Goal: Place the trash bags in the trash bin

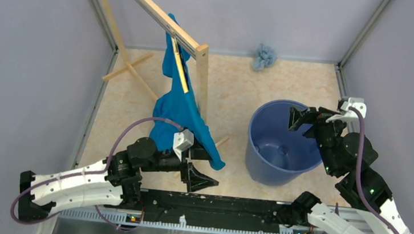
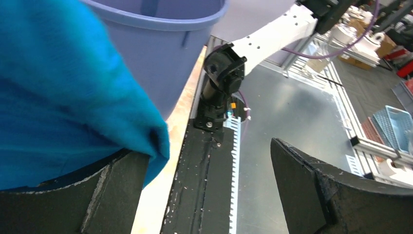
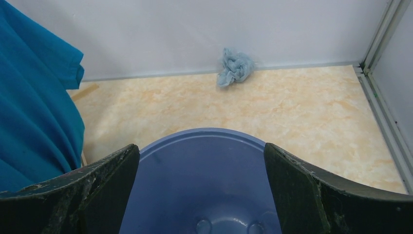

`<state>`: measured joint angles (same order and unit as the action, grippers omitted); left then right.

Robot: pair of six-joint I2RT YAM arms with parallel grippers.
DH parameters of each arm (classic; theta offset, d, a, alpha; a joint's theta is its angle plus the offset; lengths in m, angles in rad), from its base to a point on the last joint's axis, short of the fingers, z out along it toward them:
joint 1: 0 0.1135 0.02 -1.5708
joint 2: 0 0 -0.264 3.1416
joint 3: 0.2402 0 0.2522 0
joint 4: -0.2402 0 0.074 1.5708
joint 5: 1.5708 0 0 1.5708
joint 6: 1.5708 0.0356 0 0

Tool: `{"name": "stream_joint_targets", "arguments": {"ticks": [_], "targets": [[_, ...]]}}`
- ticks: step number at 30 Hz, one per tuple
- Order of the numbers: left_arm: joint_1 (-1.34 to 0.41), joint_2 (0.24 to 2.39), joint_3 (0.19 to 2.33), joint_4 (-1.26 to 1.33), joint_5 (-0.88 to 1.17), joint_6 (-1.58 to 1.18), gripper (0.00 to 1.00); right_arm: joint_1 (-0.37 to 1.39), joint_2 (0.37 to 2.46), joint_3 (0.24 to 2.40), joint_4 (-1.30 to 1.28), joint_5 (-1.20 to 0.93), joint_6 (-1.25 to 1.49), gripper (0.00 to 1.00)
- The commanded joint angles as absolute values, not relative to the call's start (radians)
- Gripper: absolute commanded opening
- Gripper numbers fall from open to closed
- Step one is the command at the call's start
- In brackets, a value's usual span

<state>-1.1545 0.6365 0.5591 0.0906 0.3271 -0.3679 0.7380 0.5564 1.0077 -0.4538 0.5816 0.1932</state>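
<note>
The right hand (image 3: 200,161), wide and empty over the trash bin (image 3: 202,131), should reach far ahead for the trash bag (image 3: 235,67).

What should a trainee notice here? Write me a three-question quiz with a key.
1. True or false: the bag lies inside the bin.
2. Fill in: the shirt hangs on a wooden ____.
3. The right gripper is: A) shut on the shirt B) open above the bin's mouth C) holding the bag

Key: 1 false, it lies crumpled by the far wall. 2 rack. 3 B.
</note>
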Motion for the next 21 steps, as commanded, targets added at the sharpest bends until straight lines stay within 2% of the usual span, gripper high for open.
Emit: {"name": "stream_joint_targets", "arguments": {"ticks": [1, 3, 9, 16, 21], "targets": [[-1.186, 0.579, 0.546, 0.067, 0.124, -0.345, 0.99, 0.746, 0.53, 1.023, -0.449, 0.601, 0.188, 0.99], [-1.186, 0.52, 0.555, 0.015, 0.032, -0.36, 0.99, 0.746, 0.526, 1.023, -0.449, 0.602, 0.19, 0.99], [-1.186, 0.394, 0.695, -0.375, -0.387, -0.54, 0.99, 0.747, 0.526, 1.019, -0.451, 0.593, 0.203, 0.99], [-1.186, 0.296, 0.872, -0.494, -0.396, -0.578, 0.99, 0.746, 0.531, 1.019, -0.448, 0.576, 0.209, 0.99], [-1.186, 0.348, 1.067, -0.581, -0.378, -0.486, 0.99, 0.747, 0.534, 1.027, -0.448, 0.553, 0.221, 0.99]]}}
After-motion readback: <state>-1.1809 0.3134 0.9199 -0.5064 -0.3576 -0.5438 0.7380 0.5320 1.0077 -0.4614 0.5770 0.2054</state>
